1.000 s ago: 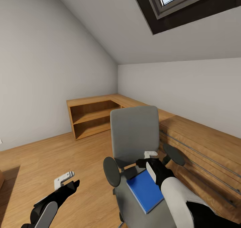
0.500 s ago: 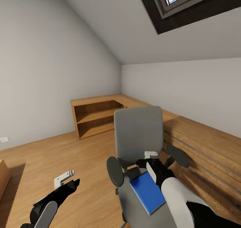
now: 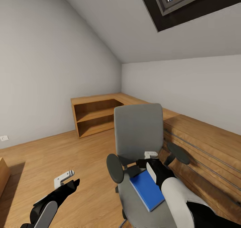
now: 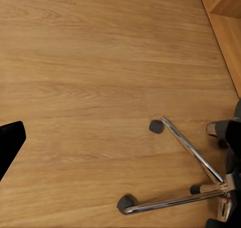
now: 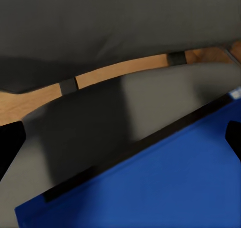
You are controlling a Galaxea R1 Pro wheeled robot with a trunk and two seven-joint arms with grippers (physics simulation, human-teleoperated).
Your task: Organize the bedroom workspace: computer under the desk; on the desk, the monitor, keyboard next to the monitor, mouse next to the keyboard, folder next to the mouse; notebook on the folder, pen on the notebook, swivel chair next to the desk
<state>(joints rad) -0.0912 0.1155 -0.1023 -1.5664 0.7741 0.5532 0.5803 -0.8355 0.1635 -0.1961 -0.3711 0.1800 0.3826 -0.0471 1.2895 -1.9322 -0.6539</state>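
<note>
The swivel chair (image 3: pixel 139 144) stands at the lower centre of the head view, its grey back upright and its black armrests out to either side. Close on its right runs a long wooden unit (image 3: pixel 204 147) along the wall; the right armrest sits just beside that unit's edge, leaving little room there. To the left of the chair the wooden floor (image 3: pixel 50 154) lies open as far as the grey wall, and a low wooden shelf (image 3: pixel 95 116) fills the far corner at mid-frame.

The folder (image 3: pixel 147 189) lies flat on the grey seat, bright blue and thin, set at a slant, with grey seat showing around it. The right pincer (image 3: pixel 147 162) hangs over the folder's far end, just in front of the chair back. The right wrist view shows the blue cover (image 5: pixel 160 183) close up, its dark edge against the seat, with a black fingertip at each side of the frame, well apart: the pincer is open and holds nothing.

The left pincer (image 3: pixel 68 184) hovers over bare floor at the lower left. The left wrist view shows the chair's chrome legs and casters (image 4: pixel 175 178) on the floor, and a black fingertip at each side of the frame, well apart; this pincer is open too.
</note>
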